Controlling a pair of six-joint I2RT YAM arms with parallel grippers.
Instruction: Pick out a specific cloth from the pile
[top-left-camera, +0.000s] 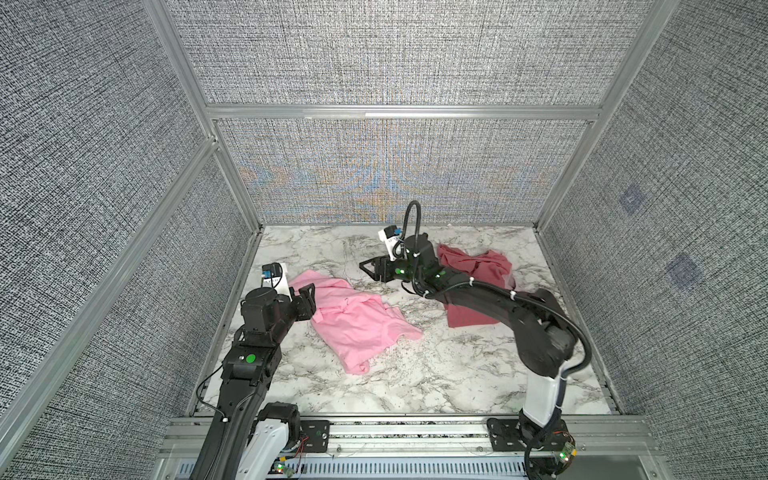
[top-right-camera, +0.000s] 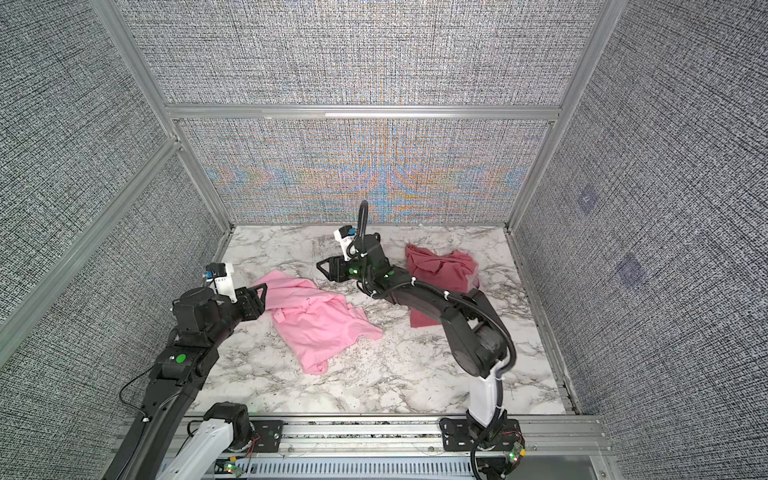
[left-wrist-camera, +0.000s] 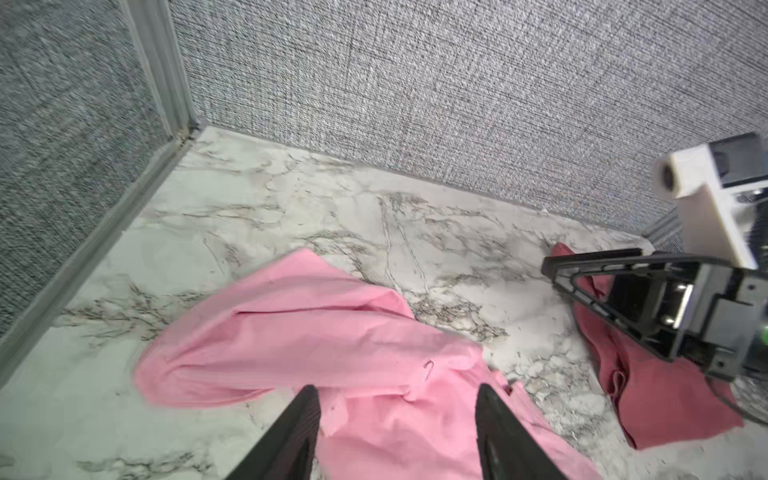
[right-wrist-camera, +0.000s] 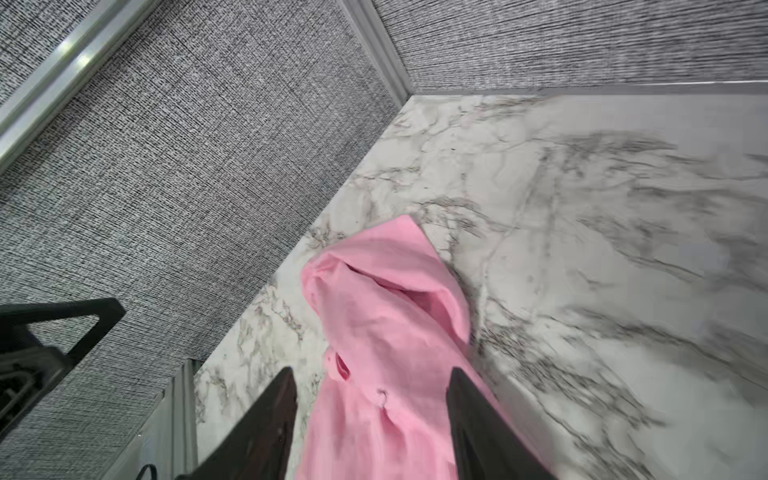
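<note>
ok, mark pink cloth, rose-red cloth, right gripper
pink cloth (top-left-camera: 357, 322): in a top view, middle of its spread.
rose-red cloth (top-left-camera: 484, 264): in a top view, crumpled far part.
right gripper (top-left-camera: 369, 270): in a top view, between its fingertips.

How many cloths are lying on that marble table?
2. The bright pink cloth lies left of centre. The dark rose-red cloth lies at the back right, partly under the right arm, which could hide another.

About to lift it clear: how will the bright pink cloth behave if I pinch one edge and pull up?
Probably floppy: the bright pink cloth lies in soft folds on the marble table, so it should drape and trail. Likely light, since it looks thin. It lies apart from the dark rose-red cloth, so it shouldn't drag that along.
</note>
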